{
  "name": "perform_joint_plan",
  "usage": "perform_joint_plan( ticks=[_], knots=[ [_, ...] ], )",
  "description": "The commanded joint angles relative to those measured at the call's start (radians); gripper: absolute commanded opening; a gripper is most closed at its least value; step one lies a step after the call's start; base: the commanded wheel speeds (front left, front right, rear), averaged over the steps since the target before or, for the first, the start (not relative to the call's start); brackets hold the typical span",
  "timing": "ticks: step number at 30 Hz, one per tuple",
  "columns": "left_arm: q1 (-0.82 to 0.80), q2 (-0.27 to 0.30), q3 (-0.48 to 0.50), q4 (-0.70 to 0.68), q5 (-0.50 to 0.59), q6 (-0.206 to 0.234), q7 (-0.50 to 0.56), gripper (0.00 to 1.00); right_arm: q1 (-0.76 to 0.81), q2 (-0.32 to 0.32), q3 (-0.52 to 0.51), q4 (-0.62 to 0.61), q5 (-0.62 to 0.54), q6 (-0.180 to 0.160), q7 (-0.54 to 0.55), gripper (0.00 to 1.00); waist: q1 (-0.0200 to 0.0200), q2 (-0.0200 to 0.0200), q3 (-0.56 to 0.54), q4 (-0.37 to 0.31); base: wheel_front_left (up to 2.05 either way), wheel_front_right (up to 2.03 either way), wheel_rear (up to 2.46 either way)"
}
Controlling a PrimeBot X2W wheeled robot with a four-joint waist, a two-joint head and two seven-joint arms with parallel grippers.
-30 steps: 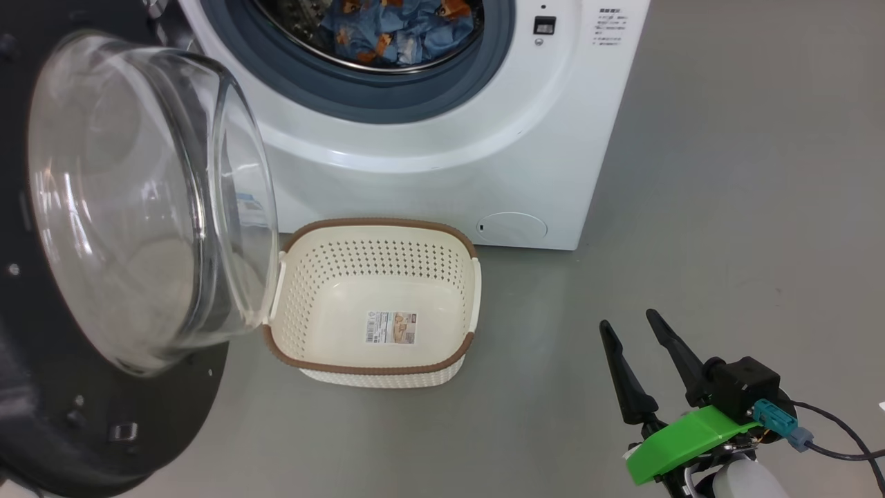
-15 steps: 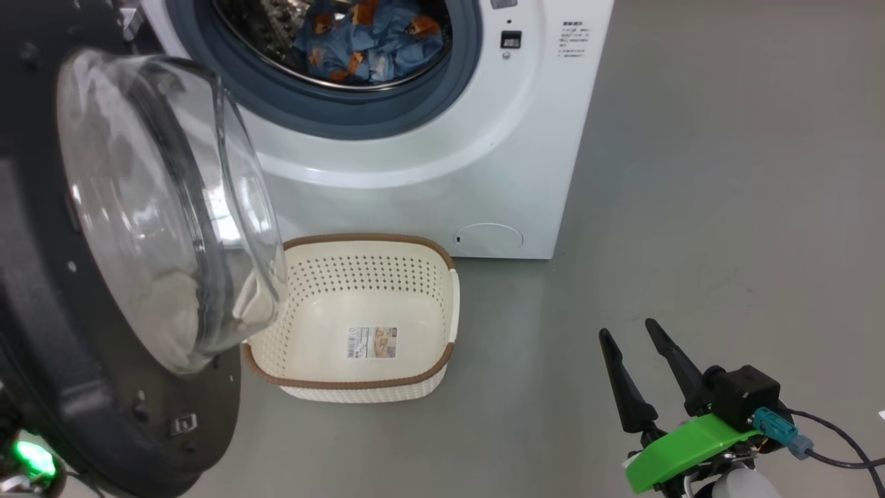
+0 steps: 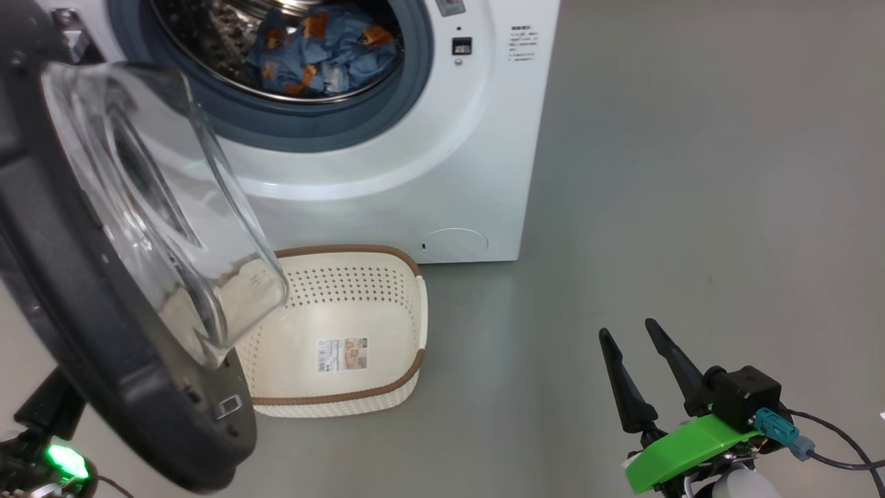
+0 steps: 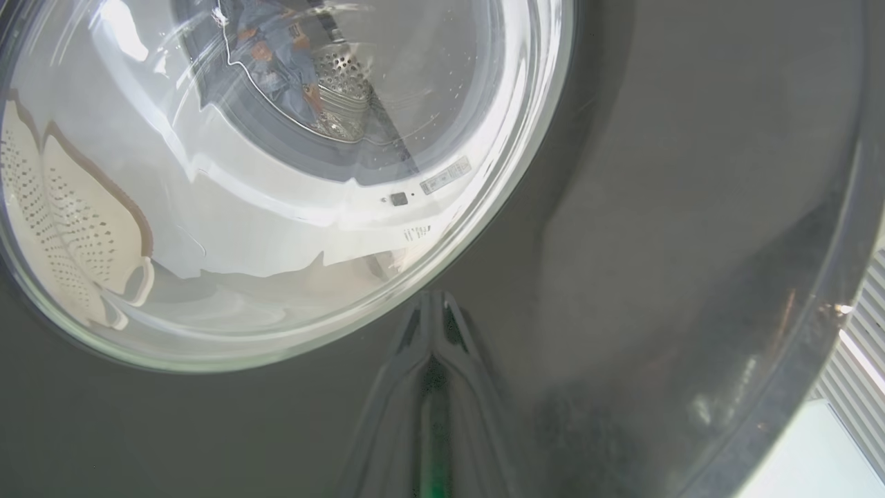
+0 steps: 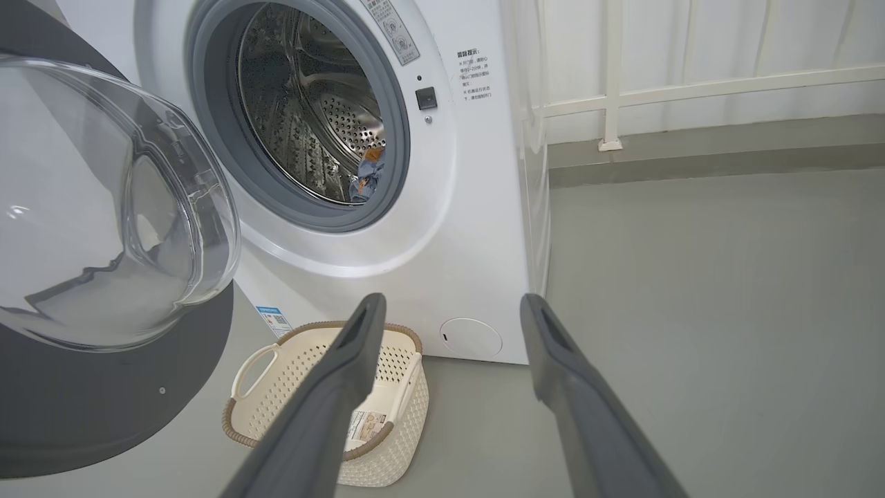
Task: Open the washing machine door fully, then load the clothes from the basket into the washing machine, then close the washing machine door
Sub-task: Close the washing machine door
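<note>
The washing machine (image 3: 415, 173) stands open, with blue printed clothes (image 3: 318, 52) lying in its steel drum. The washing machine door (image 3: 90, 332) hangs partly swung at the left, and its clear glass bowl (image 3: 173, 228) overlaps the far left corner of the basket (image 3: 359, 308), which shows a bare bottom with a label sticker. My left gripper (image 4: 432, 304) is shut, its tips against the door's glossy black outer rim (image 4: 657, 207) just below the glass. Low at the right, my right gripper (image 3: 628, 330) stands open over the floor with nothing between its fingers; in its own wrist view it (image 5: 453, 304) points at the machine's front (image 5: 470, 242).
Bare grey floor (image 3: 691, 207) stretches to the right of the machine. A white railing (image 5: 691, 90) runs along the wall behind it. Part of my left arm with a green light (image 3: 62, 460) sits behind the door's lower edge. A cable (image 3: 836, 449) trails from my right wrist.
The door has swung toward the machine and covers more of the basket. The head camera has turned, shifting machine and basket leftward. My left arm's green light came into view. The right gripper moved a little along with the turning view.
</note>
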Motion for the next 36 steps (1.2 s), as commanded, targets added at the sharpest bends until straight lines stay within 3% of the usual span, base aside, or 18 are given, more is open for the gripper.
perform_joint_plan(
  ticks=[1, 18, 36],
  knots=[
    [-0.017, 0.018, 0.014, -0.042, -0.002, 0.0, 0.008, 0.0, 0.002, 0.005, 0.026, -0.028, 0.005, 0.002, -0.005, 1.0, 0.0, -0.0001, 0.0, -0.017, 0.0, 0.0, 0.0],
    [-0.045, -0.037, -0.014, -0.041, 0.017, -0.001, -0.025, 0.0, 0.011, 0.005, 0.018, -0.044, 0.013, 0.002, -0.005, 1.0, 0.0, -0.0001, 0.006, -0.16, 0.0, 0.0, 0.0],
    [-0.196, -0.071, -0.023, 0.081, 0.075, -0.016, -0.133, 0.0, 0.013, 0.005, 0.021, -0.065, 0.021, 0.002, -0.005, 1.0, 0.0, -0.0001, 0.04, -0.28, 0.0, 0.0, 0.0]
  ],
)
